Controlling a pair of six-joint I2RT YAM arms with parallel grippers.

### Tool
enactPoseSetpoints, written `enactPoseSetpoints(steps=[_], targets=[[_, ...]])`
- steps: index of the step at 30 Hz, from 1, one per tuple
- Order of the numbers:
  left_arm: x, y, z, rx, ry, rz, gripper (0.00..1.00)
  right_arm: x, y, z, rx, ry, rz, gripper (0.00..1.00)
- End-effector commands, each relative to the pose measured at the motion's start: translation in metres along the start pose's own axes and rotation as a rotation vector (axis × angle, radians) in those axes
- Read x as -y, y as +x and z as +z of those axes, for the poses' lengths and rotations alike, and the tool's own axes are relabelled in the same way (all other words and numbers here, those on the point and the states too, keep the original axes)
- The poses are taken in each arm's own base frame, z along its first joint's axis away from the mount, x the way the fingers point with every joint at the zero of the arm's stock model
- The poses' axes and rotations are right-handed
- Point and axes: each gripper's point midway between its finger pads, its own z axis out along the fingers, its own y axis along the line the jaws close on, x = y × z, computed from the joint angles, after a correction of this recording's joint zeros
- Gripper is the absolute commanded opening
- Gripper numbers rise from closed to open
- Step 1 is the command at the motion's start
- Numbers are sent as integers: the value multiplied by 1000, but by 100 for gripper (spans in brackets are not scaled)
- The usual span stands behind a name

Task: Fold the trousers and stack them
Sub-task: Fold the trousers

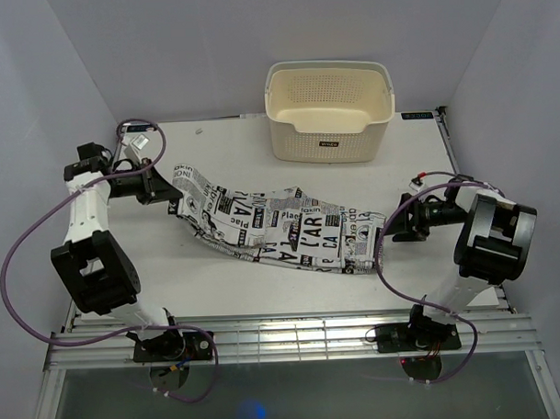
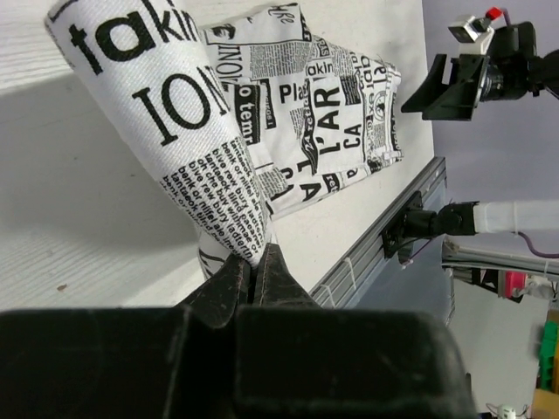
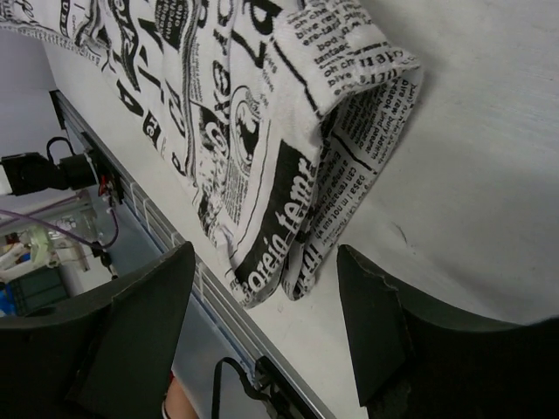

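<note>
The trousers [image 1: 281,230], white cloth printed with black newspaper text, lie stretched in a band across the table from left to right. My left gripper [image 1: 172,197] is shut on their left end. In the left wrist view the cloth [image 2: 196,131] rises in a lifted fold out of the pinched fingertips of that gripper [image 2: 255,262]. My right gripper [image 1: 392,226] stands open at the right end. In the right wrist view the folded corner of the trousers [image 3: 262,113] reaches in between its spread fingers [image 3: 266,255], touching neither.
A cream perforated basket [image 1: 329,111] stands at the back of the table, behind the trousers. The metal rail of the table's near edge [image 1: 293,333] runs close to the cloth's right corner. Grey walls close in on both sides.
</note>
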Motion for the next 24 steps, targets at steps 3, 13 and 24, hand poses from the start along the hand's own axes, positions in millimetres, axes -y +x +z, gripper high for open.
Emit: enactPoseSetpoints(steps=[3,13,24], targets=[[45,-5,9,-13,-35,118,0,15,-7,31,-3,43,44,63],[102,-4,41,-36,18,201,0,30,0,57,-38,89,50,20],[196,7,118,-58,126,213,0,43,15,70,-68,116,101,8]])
